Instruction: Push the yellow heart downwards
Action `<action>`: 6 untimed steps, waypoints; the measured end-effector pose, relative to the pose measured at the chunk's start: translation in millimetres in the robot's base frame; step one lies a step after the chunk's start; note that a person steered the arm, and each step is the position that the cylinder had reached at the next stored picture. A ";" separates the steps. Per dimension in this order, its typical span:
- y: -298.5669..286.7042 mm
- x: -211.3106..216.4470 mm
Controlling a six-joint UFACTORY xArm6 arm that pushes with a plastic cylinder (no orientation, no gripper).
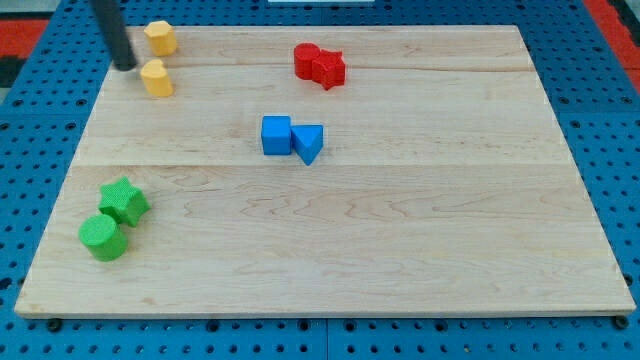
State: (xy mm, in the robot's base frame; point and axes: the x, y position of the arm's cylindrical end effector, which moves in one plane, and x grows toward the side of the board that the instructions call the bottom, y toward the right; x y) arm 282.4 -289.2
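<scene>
Hovering near the table's top-left corner, my tip (125,66) sits just left of the lower yellow block (157,78), close to touching it, with the rod slanting up out of the view's top. It grasps nothing; being a bare rod it can only press against a block's side. Two yellow blocks stand here, one above the other: the upper yellow block (160,38) near the top edge looks faceted, while the lower one has a notched top and reads as the yellow heart, though the shapes are small and I judge this loosely. From beside the heart a push would send it sideways, so I judge the tip needs to come round into the gap between the two yellow blocks, above the heart, before driving towards the bottom edge.

Elsewhere, a pair of red blocks (319,65) touch near the top edge, a blue cube (276,135) and blue triangle (309,142) touch near the middle, and a green star (123,201) and green cylinder (103,238) sit by the left edge, towards the bottom-left corner, roughly beneath the heart's downward path
</scene>
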 end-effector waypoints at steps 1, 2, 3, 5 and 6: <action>-15.9 -16.9; 1.7 -56.5; 14.0 -91.5; 76.5 -70.0; 76.6 -37.9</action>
